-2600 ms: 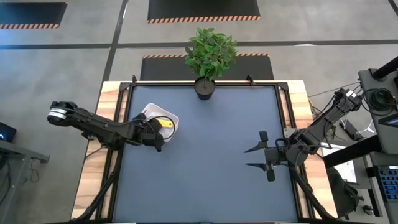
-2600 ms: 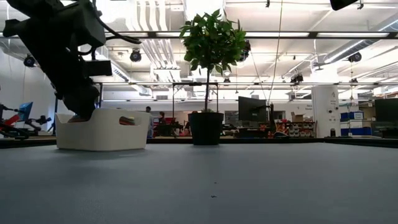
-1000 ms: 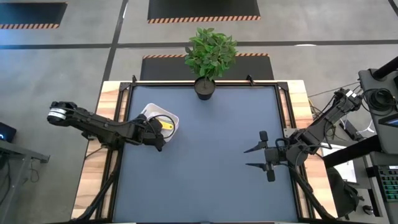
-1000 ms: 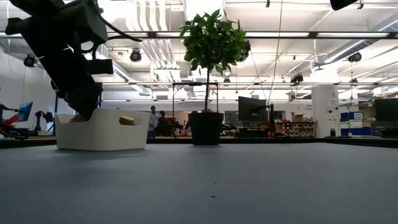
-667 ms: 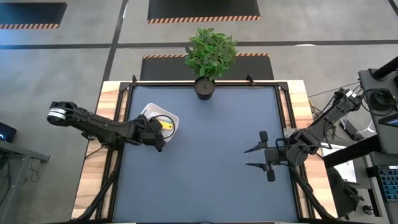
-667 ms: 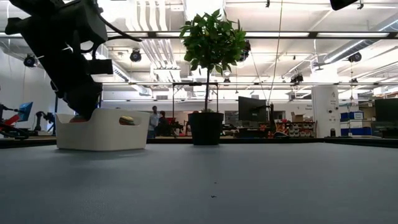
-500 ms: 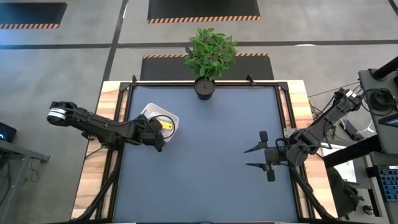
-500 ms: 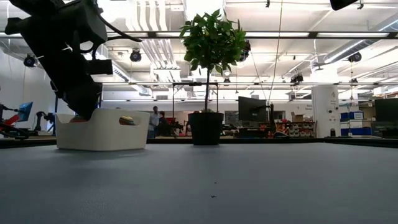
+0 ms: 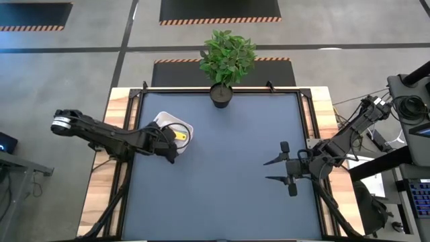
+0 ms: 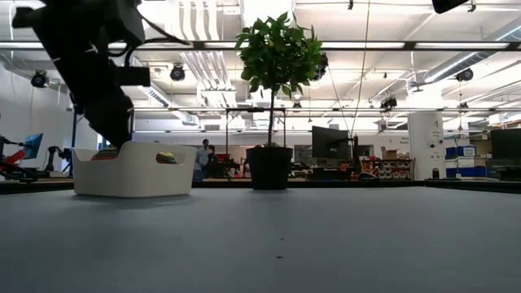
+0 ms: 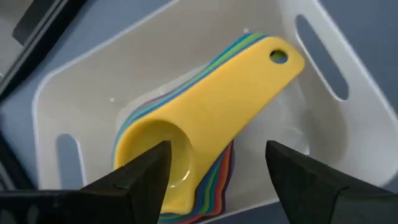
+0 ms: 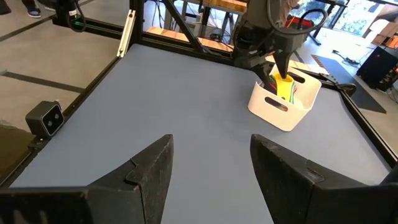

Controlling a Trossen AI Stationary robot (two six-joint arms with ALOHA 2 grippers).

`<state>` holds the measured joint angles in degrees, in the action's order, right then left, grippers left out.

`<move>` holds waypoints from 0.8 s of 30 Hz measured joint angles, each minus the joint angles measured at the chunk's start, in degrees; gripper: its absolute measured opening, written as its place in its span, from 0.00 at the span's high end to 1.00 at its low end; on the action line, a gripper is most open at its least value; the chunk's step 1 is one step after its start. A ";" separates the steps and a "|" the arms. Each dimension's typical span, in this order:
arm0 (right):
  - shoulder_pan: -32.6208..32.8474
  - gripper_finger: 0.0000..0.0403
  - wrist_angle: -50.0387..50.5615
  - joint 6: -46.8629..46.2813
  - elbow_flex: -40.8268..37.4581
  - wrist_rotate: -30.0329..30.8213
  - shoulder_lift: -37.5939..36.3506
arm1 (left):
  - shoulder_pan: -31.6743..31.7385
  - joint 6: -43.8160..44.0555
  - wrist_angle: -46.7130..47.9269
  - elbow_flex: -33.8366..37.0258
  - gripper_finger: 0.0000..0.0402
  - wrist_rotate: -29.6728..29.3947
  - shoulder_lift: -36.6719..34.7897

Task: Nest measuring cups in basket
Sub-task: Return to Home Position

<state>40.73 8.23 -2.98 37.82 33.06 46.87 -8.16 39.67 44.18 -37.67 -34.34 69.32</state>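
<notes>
Near the table's (image 9: 222,195) left edge, toward its far side, the basket (image 9: 189,126) stood upright, well apart from the black plant pot (image 9: 221,95) at the middle of the far edge. Left hand (image 11: 216,155) hung just above the basket, fingers apart, clamped on nothing. Measuring cups (image 11: 205,115) lay nested inside the basket, yellow uppermost, edges of other colours showing beneath. Stack's long axis ran from one slotted wall toward the other; the handle end with its hole pointed at the slot (image 11: 318,57). Right hand (image 9: 274,170) waited near the table's right edge, fingers apart, holding nothing, with a wide stretch of bare blue-grey table between it and the basket. Low view: a bright workshop hall behind, with ceiling ducts and monitors.
</notes>
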 joint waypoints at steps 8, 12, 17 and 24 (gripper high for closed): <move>0.00 0.50 0.01 -0.02 0.00 0.00 0.00 | -0.03 -4.84 9.36 -7.96 0.40 1.96 -0.05; 0.00 0.50 0.00 -0.02 0.00 0.00 0.00 | -0.03 -11.87 11.35 -13.22 0.40 2.40 -0.07; 0.02 0.50 0.01 0.03 0.00 -0.01 0.00 | -0.48 -21.44 8.38 -19.53 0.45 2.32 -0.26; 0.02 0.50 0.26 3.04 -0.82 -0.02 -0.07 | -6.80 -39.72 -12.61 -20.13 0.63 4.61 -2.57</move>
<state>40.75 8.49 0.06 37.01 33.04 46.80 -14.96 -0.04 31.57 -57.80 -29.73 66.74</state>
